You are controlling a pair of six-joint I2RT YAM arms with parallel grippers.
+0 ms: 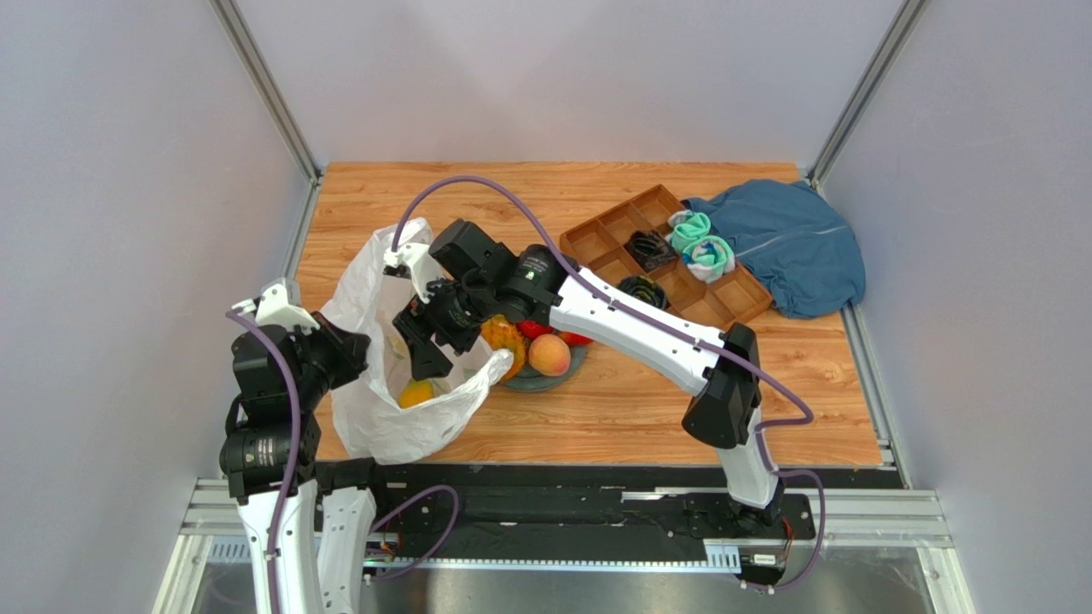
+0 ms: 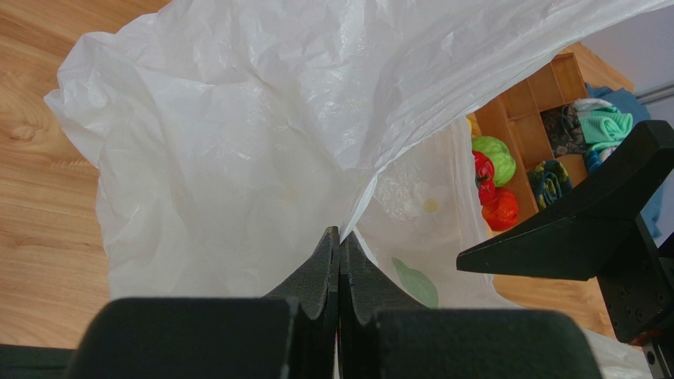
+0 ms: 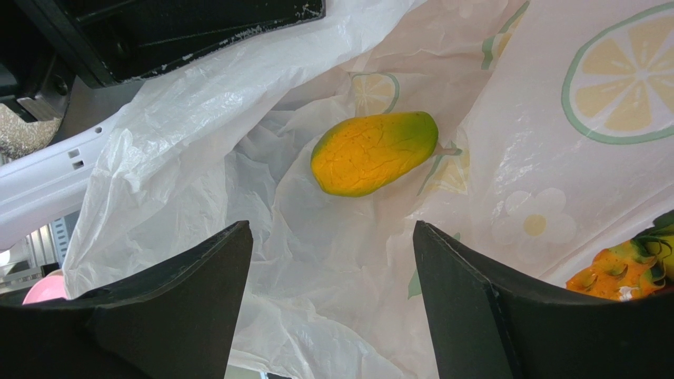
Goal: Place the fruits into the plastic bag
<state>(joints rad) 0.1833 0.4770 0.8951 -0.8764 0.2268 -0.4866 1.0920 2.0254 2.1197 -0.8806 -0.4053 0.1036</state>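
Right wrist: right end effector [image 3: 328,237] wide open above mango [image 3: 373,152]; left end effector [image 2: 339,238] clamps plastic bag [image 2: 237,142].

Left hand [image 2: 338,238] pinched closed; right hand [image 3: 331,230] spread wide.

Bright, even light; soft shadows lie on the bench [image 1: 641,429] just beside the plastic bag [image 1: 372,429]. Light glows through the bag's film, with mild sheen on creases. Wrist-view foregrounds are slightly soft.
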